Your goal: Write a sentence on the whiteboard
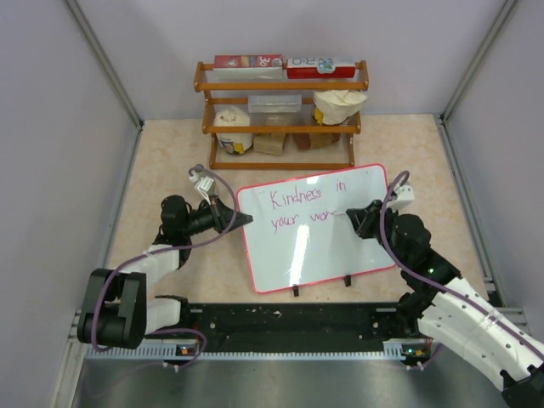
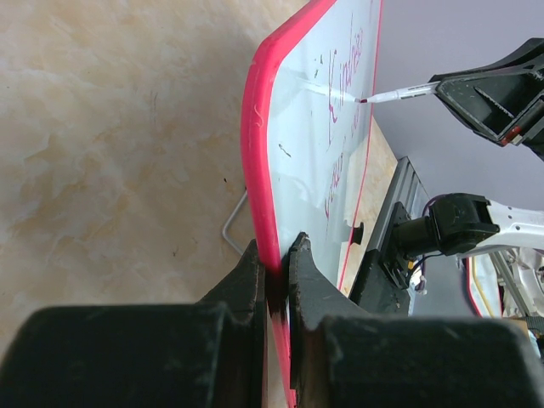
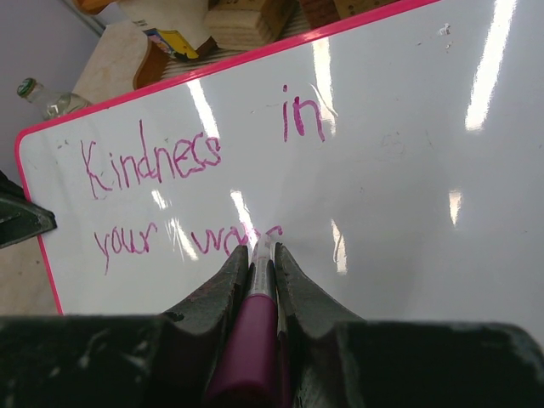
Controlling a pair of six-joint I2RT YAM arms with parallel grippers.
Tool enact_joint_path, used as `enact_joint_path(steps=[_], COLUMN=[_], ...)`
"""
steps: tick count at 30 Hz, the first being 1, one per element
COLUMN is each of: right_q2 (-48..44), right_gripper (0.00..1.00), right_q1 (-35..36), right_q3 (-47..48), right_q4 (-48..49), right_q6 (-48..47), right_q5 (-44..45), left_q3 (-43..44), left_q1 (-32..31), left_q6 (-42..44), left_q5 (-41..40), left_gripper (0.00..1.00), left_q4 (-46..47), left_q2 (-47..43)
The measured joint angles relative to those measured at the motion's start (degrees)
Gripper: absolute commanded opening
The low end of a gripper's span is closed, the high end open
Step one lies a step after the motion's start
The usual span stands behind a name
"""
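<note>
The whiteboard (image 1: 340, 246), white with a pink frame, stands tilted on the table's middle. The sentence (image 1: 297, 197) in pink handwriting reads "Kindness in" on the top line and "your wor" below it (image 3: 153, 161). My left gripper (image 1: 242, 219) is shut on the whiteboard's left frame edge (image 2: 263, 170), one finger on each side (image 2: 276, 255). My right gripper (image 1: 357, 219) is shut on a magenta marker (image 3: 251, 340). The marker's tip touches the board at the end of the second line (image 2: 399, 93).
A wooden shelf (image 1: 280, 110) with boxes and containers stands behind the board. Two black clip feet (image 1: 296, 291) prop the board's near edge. A black rail (image 1: 289, 323) runs along the near table edge between the arm bases. Grey walls close both sides.
</note>
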Motion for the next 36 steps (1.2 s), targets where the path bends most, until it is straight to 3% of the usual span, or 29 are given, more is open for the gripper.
enact_joint_path(steps=[36], right_q2=[-2.12], right_gripper=[0.00], right_q1=[0.00], right_q3=[1.09], right_q4=[-3.91], right_q6=[-1.01], right_q5=[2.23], left_q3=[0.00], left_q1=[0.00], left_q6=[0.00], left_q5=[0.02], left_gripper=[0.00], left_q4=[0.00], left_q2=[0.00])
